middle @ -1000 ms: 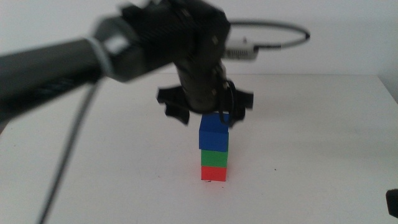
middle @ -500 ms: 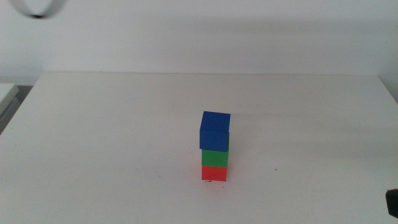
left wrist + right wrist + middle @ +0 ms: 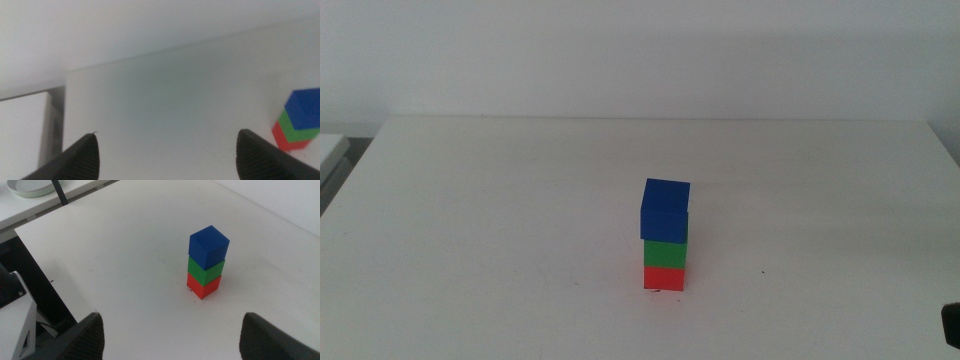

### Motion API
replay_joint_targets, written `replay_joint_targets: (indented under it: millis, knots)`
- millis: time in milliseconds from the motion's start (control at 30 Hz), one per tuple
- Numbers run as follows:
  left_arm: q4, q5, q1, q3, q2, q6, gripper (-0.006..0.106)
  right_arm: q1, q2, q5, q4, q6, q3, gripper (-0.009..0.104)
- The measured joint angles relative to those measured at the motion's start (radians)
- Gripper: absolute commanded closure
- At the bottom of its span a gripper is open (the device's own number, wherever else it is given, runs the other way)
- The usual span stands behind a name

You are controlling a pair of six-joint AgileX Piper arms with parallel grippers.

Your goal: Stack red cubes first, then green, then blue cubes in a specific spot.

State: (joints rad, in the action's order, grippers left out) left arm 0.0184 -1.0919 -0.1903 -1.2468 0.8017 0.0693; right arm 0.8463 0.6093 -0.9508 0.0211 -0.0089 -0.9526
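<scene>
red cube [image 3: 665, 277] sits at the bottom of a three-block tower just right of centre in the middle view, with the green cube [image 3: 665, 254] on it and the blue cube [image 3: 665, 208] on top, the blue one turned slightly against the two below. the tower stands on the white table [image 3: 500, 230], and a few tiny dark marks of the chosen spot [image 3: 656, 291] show at the red cube's base.

the left gripper [image 3: 165, 152] hangs well away from the tower, its two dark jaws spread wide apart with nothing between them; in its wrist view the stack shows at the right edge, blurred. the right gripper [image 3: 172, 332] is likewise wide apart and empty, looking down on the tower from a distance; only a dark sliver of it shows in the middle view's lower right corner.

a pale round dish [image 3: 31, 187] lies on a neighbouring surface in the upper left of the right wrist view. no writing or labels can be read on the cubes.
</scene>
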Motion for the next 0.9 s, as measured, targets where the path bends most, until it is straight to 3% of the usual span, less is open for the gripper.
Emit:
replay_joint_targets:
  millis: [333,900]
  knots:
    - [-0.047,0.094,0.051,0.139,-0.164,0.006,0.007,0.000,0.000,0.000,0.006,0.000,0.000,0.011]
    - [-0.018,0.108,0.051,0.150,-0.177,0.009,0.007,0.000,-0.002,0.033,0.019,0.000,0.021,0.011]
